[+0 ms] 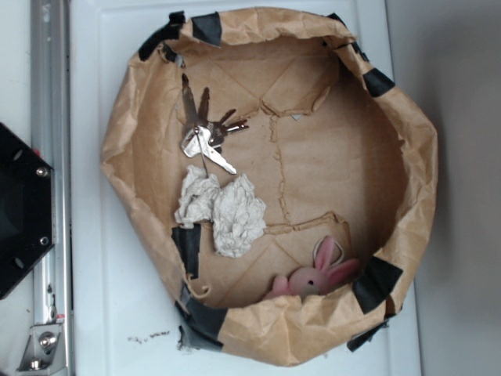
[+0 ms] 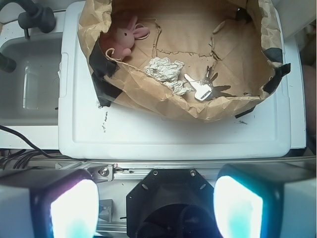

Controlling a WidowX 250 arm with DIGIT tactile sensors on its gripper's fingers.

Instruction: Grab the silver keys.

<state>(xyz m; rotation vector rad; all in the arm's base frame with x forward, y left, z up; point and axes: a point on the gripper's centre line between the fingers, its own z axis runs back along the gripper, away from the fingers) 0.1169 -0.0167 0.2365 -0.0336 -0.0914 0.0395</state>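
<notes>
The silver keys (image 1: 205, 135) lie fanned from one ring on the floor of a brown paper basin (image 1: 368, 180), near its upper left wall. In the wrist view the silver keys (image 2: 203, 88) rest by the basin's near rim, far ahead of me. My gripper (image 2: 156, 210) hangs over the black robot base, well outside the basin. Its two glowing pads (image 2: 74, 210) stand wide apart with nothing between them. The exterior view does not show the gripper.
Two crumpled white paper wads (image 1: 223, 207) lie just beside the keys. A pink toy rabbit (image 1: 313, 276) sits against the basin's wall. Black tape (image 1: 380, 282) patches the paper rim. A metal rail (image 1: 48, 78) and the black base (image 1: 19, 211) border the white platform (image 1: 94, 258).
</notes>
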